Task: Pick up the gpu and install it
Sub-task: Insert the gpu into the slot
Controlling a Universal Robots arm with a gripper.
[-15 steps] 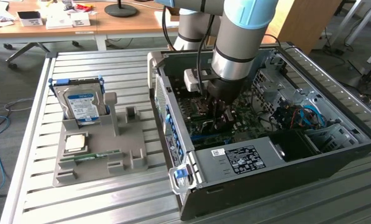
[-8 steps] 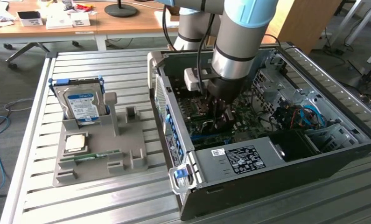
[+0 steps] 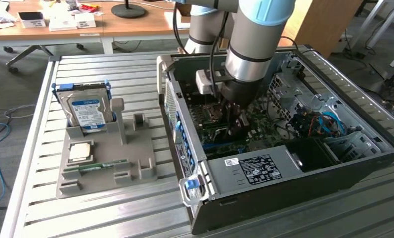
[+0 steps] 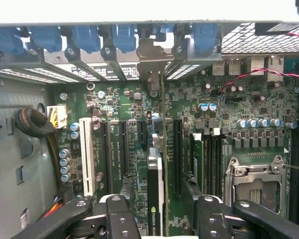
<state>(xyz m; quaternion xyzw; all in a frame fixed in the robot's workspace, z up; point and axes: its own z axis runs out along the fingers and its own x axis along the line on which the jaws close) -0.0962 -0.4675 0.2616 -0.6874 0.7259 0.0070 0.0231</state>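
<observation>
The arm reaches down into the open computer case (image 3: 296,163), which lies on its side on the slatted worktop (image 3: 104,213) toward the exterior view's right edge. In the wrist view, the pincer (image 4: 159,214) stands with its fingers (image 4: 120,219) spread wide on either side of the gpu (image 4: 155,184). The card stands on edge between them, directly below the wrist, and whether the pads press its faces cannot be made out. The card's long axis runs along the expansion slots (image 4: 120,149) of the motherboard (image 4: 249,99), toward the metal bracket (image 4: 152,62) at the case's rear wall. It looks lined up over a slot, though whether it is seated fully is a judgement the views do not settle. A grey parts tray (image 3: 104,158) holding a hard drive (image 3: 85,110) sits well apart, toward the worktop's other edge.
</observation>
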